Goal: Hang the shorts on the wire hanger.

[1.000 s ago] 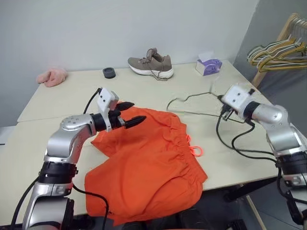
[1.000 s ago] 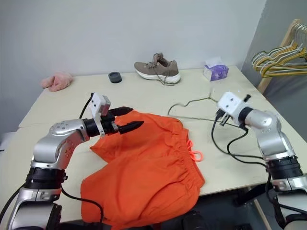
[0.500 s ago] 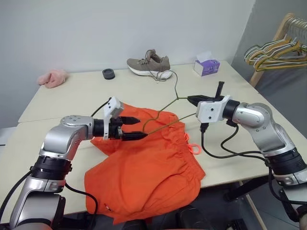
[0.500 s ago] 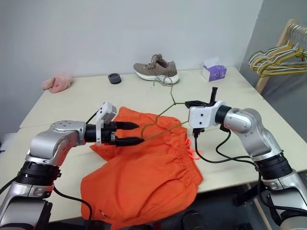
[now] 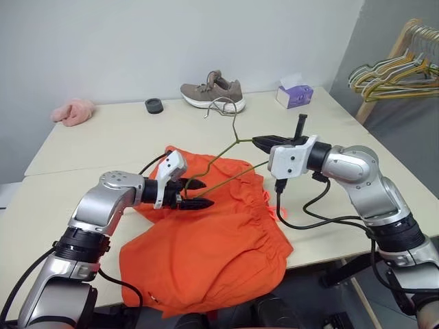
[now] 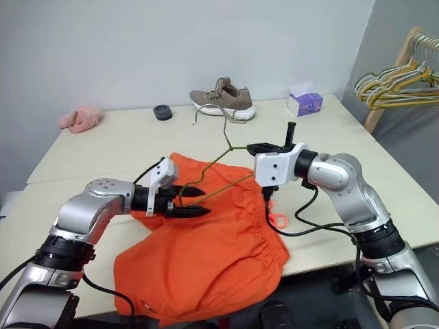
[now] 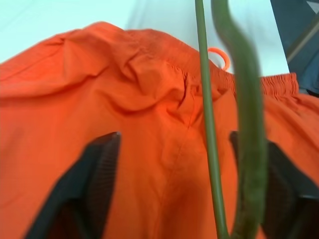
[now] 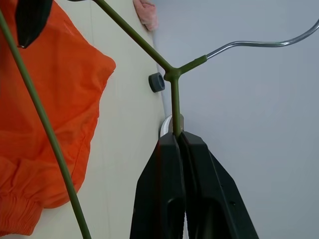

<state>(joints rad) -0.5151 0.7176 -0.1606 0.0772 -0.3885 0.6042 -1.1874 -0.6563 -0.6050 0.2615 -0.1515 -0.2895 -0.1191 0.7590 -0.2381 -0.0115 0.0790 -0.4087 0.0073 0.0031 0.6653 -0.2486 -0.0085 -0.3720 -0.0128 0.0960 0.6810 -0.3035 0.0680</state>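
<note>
Orange fabric, one pair of shorts [image 5: 206, 240], lies crumpled at the desk's [image 5: 103, 137] near edge, part of it spilling over that edge; its gathered waistband faces the right side, and one neon pink drawstring loop [image 6: 277, 220] rests on the desk just beside the waistband. One olive-green wire hanger [image 5: 230, 161] is held up in the air above the shorts, hook toward the far side. The right gripper [image 5: 264, 142] has its two black fingers pressed together on the wire just below the twisted neck, as the right wrist view shows plainly. The hanger's far corner reaches down to the left gripper [image 5: 195, 194], which hovers low over the shorts; its two fingers [image 7: 94, 184] stand apart, with two strands of the wire running between them close to one finger. Whether that finger touches the wire cannot be told.

Along the desk's far edge stand four single things: one pink cloth [image 5: 72, 111] near the far left corner, one small dark ring-shaped object [image 5: 153, 105], one tan sneaker [image 5: 214, 90] with loose laces, and one purple tissue box [image 5: 296, 94] toward the far right corner. Beyond the desk's right edge, one wooden rack [image 5: 405, 41] carries a bunch of coloured hangers [image 5: 391, 72], too tightly packed to count.
</note>
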